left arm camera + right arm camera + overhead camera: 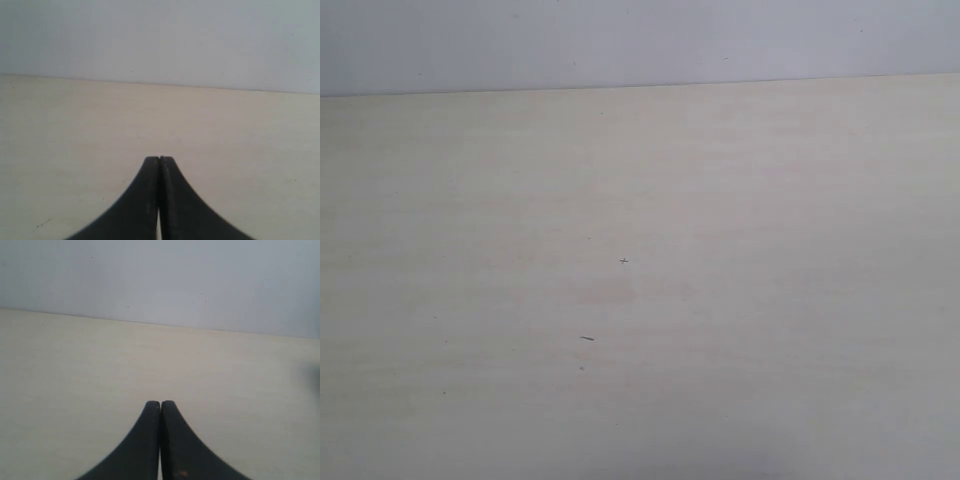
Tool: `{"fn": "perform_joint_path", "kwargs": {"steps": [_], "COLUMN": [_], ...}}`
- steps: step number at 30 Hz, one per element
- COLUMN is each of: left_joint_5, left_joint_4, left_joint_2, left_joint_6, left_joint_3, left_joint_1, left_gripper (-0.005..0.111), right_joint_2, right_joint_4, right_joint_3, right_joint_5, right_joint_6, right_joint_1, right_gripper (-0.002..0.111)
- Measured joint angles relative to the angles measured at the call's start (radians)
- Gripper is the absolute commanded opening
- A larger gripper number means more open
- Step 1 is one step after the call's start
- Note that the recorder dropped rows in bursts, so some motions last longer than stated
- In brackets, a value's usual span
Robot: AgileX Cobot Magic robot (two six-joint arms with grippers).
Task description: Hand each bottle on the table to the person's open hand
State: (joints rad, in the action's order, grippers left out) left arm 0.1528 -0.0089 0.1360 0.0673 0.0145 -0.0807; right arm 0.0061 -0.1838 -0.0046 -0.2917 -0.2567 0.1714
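While the table (640, 300) is filling the exterior view, pale and flat with a few dark specks (587, 338), I am seeing a grey wall (640, 40) rising behind its far edge; the left gripper (159, 159) is pointing out over it, fingers pressed together on nothing; the right gripper (160, 403) is sitting likewise; where the bottles are, I cannot tell; a dim blur (312, 375) is smudging the right wrist view's edge.
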Motion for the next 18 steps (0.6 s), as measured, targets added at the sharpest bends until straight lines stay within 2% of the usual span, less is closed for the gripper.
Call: {"fn": "perform_joint_path", "kwargs": {"steps": [7, 18], "left_joint_5": [0.113, 0.12], "left_joint_4": [0.046, 0.055], "left_joint_2": [-0.089, -0.13], "left_joint_6": [0.007, 0.011], "left_joint_3": [-0.009, -0.012], "left_joint_1": [0.0, 0.0], "left_gripper": [0.0, 0.0], "right_joint_2": [0.0, 0.0], "right_joint_4": [0.0, 0.0], "right_joint_3": [0.0, 0.0], "right_joint_5": [0.0, 0.0], "right_joint_6": [0.0, 0.0], "right_joint_1": [0.0, 0.0], "right_gripper": [0.0, 0.0]}}
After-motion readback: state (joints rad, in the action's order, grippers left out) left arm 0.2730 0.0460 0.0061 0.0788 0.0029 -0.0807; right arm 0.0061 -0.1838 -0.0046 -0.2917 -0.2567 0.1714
